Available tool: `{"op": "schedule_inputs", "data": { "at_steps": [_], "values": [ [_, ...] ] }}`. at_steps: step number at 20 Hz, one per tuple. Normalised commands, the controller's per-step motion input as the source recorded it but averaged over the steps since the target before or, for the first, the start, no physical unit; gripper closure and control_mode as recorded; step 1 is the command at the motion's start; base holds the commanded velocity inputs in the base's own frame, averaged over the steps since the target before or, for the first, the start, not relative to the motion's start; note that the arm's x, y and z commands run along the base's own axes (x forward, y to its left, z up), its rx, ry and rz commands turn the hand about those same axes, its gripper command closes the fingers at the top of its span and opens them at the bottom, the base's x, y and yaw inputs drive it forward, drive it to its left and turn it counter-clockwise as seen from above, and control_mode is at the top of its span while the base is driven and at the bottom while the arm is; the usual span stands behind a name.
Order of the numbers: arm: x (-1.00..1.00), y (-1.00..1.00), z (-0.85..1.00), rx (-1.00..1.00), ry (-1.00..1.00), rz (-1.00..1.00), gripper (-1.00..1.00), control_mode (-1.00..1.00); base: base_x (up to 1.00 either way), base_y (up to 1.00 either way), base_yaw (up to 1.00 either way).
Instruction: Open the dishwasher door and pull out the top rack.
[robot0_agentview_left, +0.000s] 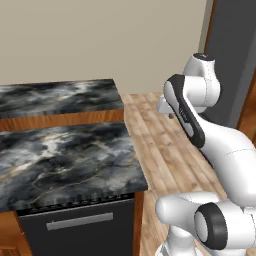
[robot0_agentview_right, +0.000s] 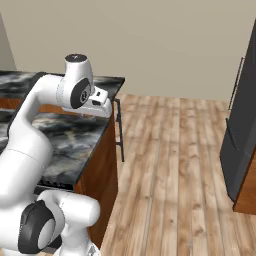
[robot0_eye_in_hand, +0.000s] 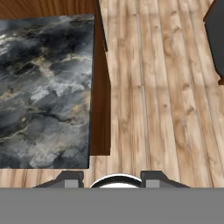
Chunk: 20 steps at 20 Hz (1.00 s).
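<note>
The dishwasher door (robot0_agentview_left: 80, 230) is closed. It is a flat black panel under the front edge of the dark marble counter (robot0_agentview_left: 65, 160), at the bottom of the left base view. Its silver bar handle (robot0_agentview_left: 80, 221) lies horizontal near the top edge of the door, just below the counter's front edge. A brown wooden panel (robot0_agentview_left: 138, 220) stands directly at the right side of the door, at the counter's front right corner. No rack can be seen, because the door covers the inside.

The arm (robot0_agentview_left: 200, 130) is folded high, to the right of the counter's right edge and well apart from the door. In the right base view the hand (robot0_agentview_right: 100, 105) hangs above the right edge of the counter (robot0_agentview_right: 75, 145), near its far corner. In the hand view the two finger tips (robot0_eye_in_hand: 70, 179) rise at the bottom edge; there is a wide gap between them, and the gripper (robot0_eye_in_hand: 114, 181) is open and holds nothing.

The hand camera looks down on the counter's corner (robot0_eye_in_hand: 43, 92) and the wooden floor (robot0_eye_in_hand: 166, 96) beside it. To the right of the counter the floor is wide and free up to a dark tall cabinet (robot0_agentview_right: 242, 135) at the right edge of the right base view. A thin black bar (robot0_agentview_right: 119, 130) stands on the counter's side wall.
</note>
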Motion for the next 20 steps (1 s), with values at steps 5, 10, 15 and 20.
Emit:
{"op": "schedule_inputs", "data": {
  "at_steps": [5,10,15,20],
  "values": [
    [0.0,0.0,0.0,0.0,0.0,0.0,-1.0,1.0,0.0,0.0,0.01],
    [0.0,0.0,0.0,0.0,0.0,0.0,-1.0,1.0,-0.03,0.0,0.29],
    [0.0,0.0,0.0,0.0,0.0,0.0,-1.0,1.0,-0.02,0.0,0.36],
    [0.0,0.0,0.0,0.0,0.0,0.0,-1.0,1.0,-0.09,0.0,0.34]
  ]
}}
